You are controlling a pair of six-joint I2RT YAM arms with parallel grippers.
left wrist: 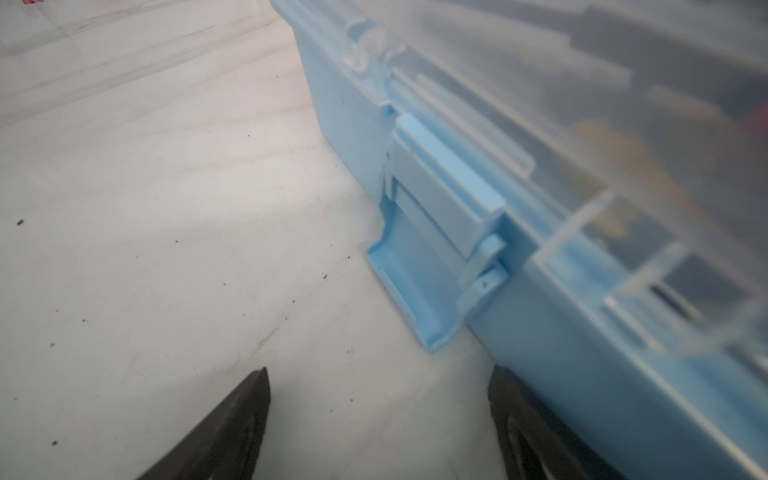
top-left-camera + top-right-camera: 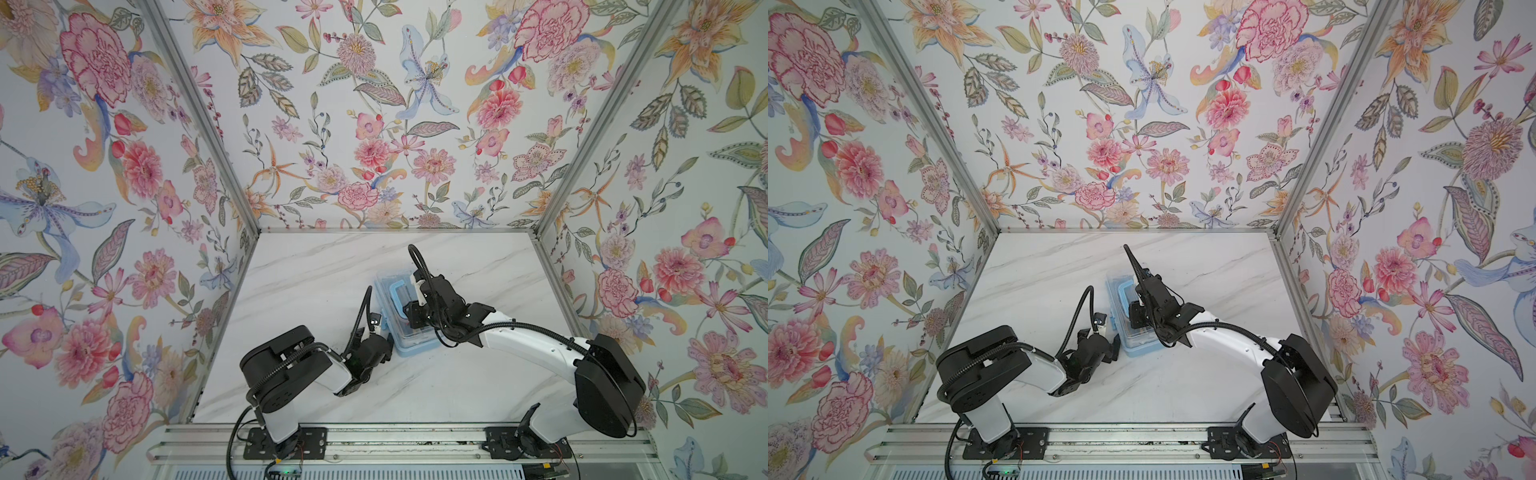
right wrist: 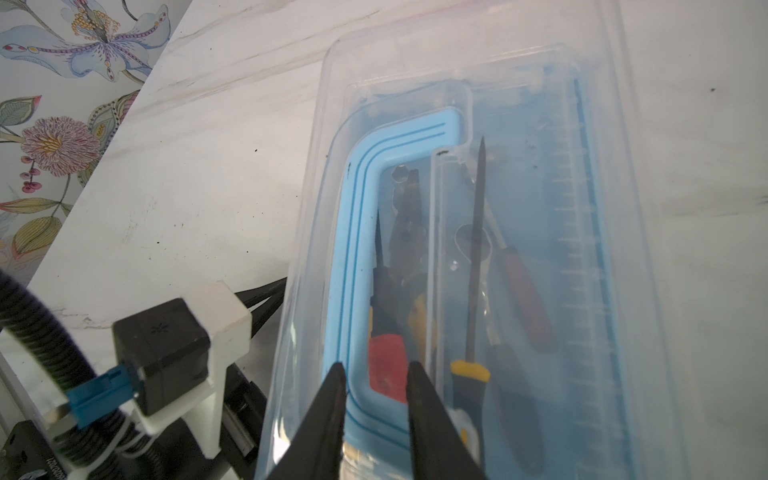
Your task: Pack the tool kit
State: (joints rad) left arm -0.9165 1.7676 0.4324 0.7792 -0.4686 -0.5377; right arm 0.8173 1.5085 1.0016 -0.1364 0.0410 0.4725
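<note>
The tool kit [image 2: 415, 347] [image 2: 1136, 347], a light-blue box with its clear lid down, lies mid-table in both top views. Through the lid [image 3: 519, 124] I see pliers [image 3: 405, 232], a black-shafted screwdriver [image 3: 473, 270] and a red-handled screwdriver [image 3: 525, 299]. My right gripper [image 3: 377, 368] hovers over the lid, jaws narrowly apart astride a corner of the flat blue handle [image 3: 357, 249]. My left gripper [image 1: 380, 374] [image 2: 389, 338] is wide open at table level beside the box's left wall. One finger [image 1: 505, 399] is against the wall, close to the side latch [image 1: 440, 208], whose flap [image 1: 407, 291] lies out on the table.
The marble table [image 2: 316, 282] is closed in by floral walls on three sides, with metal corner posts [image 2: 540, 232]. The arm bases sit on a rail [image 2: 395, 440] at the front edge. The left wrist camera [image 3: 166, 345] stands close beside the box.
</note>
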